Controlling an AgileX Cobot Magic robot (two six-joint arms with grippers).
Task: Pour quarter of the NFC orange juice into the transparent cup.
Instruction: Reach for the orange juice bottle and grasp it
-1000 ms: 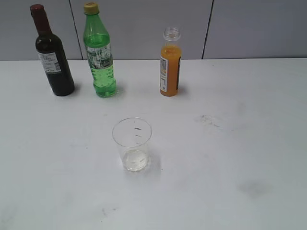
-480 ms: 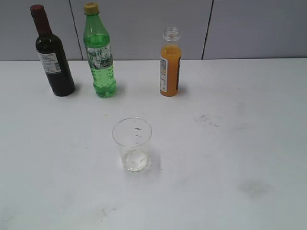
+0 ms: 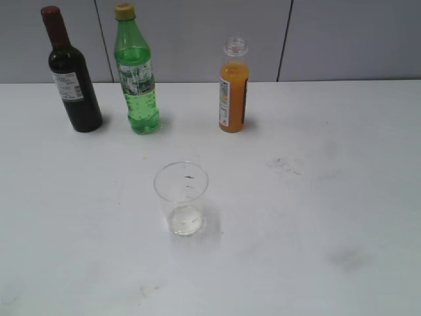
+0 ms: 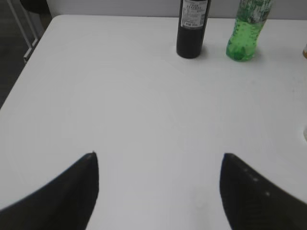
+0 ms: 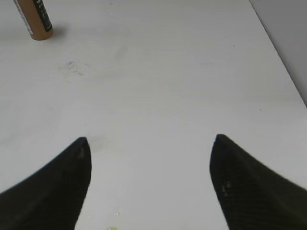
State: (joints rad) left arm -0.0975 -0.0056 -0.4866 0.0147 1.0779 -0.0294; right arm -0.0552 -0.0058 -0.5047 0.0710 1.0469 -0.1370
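Standing upright at the back of the white table (image 3: 342, 197), the NFC orange juice (image 3: 233, 89) is behind and right of the transparent cup (image 3: 181, 197). Seemingly nearer, the right gripper (image 5: 149, 179), spread wide and empty, has the bottle ahead-left; the left gripper (image 4: 158, 184) also gapes empty.

On my worktop (image 3: 342, 197) I count three bottles — wine bottle (image 3: 71, 72), green bottle (image 3: 137, 76), NFC orange juice (image 3: 233, 89) — and one transparent cup (image 3: 181, 197).
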